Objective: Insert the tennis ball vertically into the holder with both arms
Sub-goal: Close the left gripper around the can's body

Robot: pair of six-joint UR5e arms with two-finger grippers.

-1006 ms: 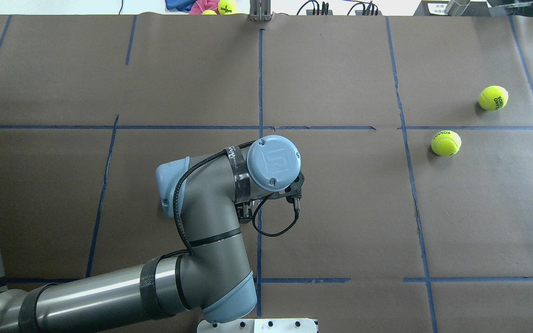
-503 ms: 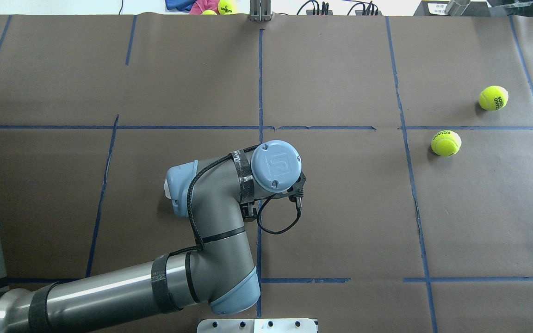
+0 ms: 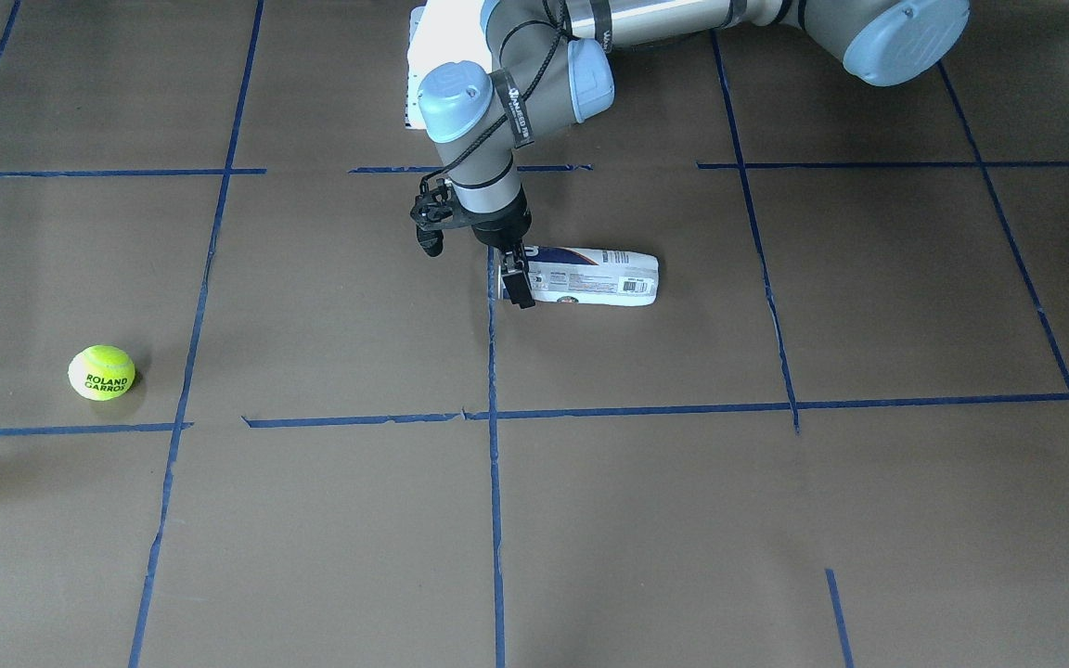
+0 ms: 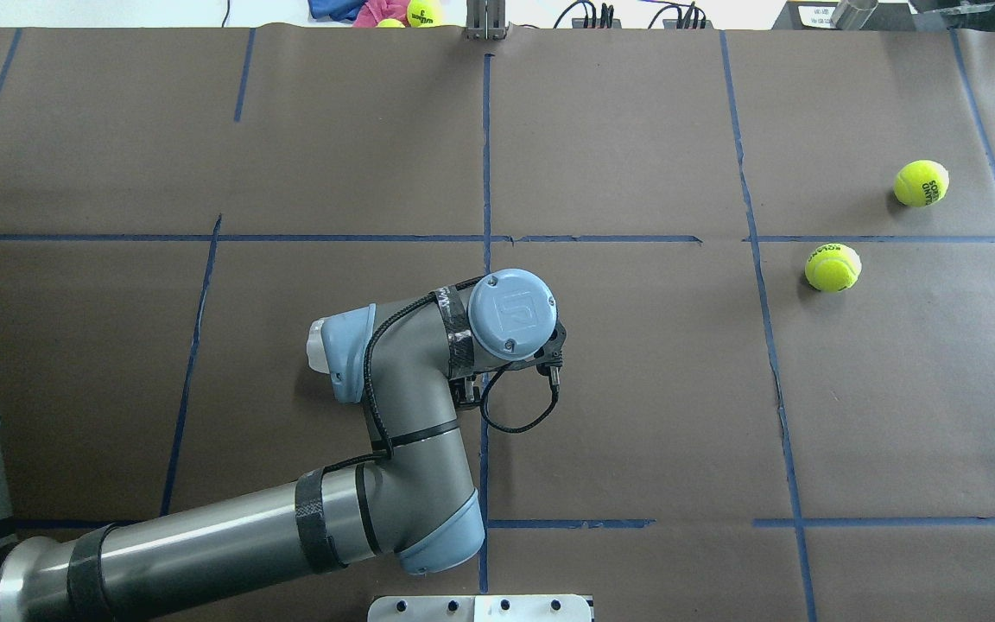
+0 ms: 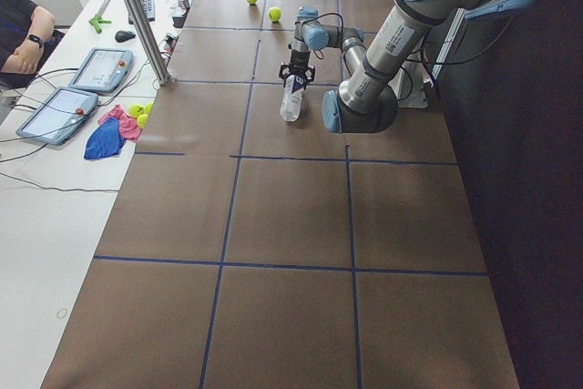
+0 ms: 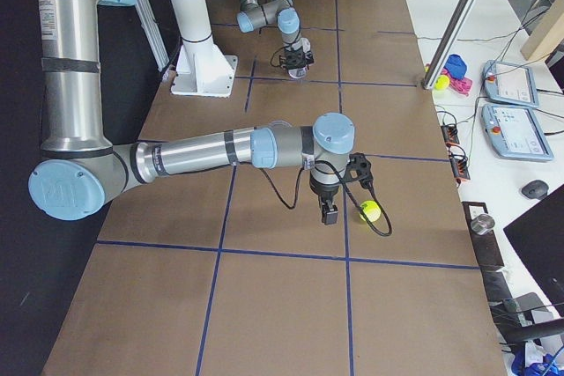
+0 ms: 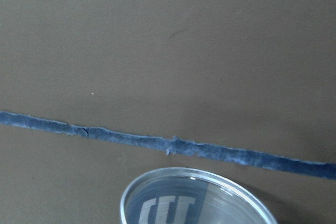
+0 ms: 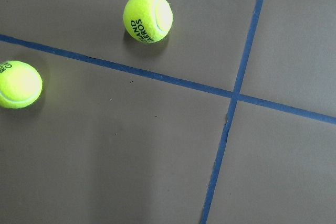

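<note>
The holder (image 3: 595, 276), a white and navy labelled can with a barcode, points away from my left gripper (image 3: 516, 283), which is starting to close around its mouth end. In the exterior left view the can (image 5: 290, 100) lies flat on the table. The left wrist view shows its silvery rim (image 7: 178, 203). In the overhead view only its white end (image 4: 317, 344) peeks out from under the arm. Two tennis balls (image 4: 921, 182) (image 4: 833, 267) lie at the right. My right gripper (image 6: 328, 213) hovers beside a ball (image 6: 369, 210); I cannot tell whether it is open or shut.
Blue tape lines grid the brown table cover. A white base plate (image 4: 480, 607) sits at the near edge and a white pedestal (image 6: 198, 59) stands by the robot. A metal post (image 4: 484, 22), cloths and spare balls (image 4: 424, 12) lie at the far edge.
My left arm's wrist has moved down, and the can's white end has come into sight beside the wrist. The balls have not moved.
</note>
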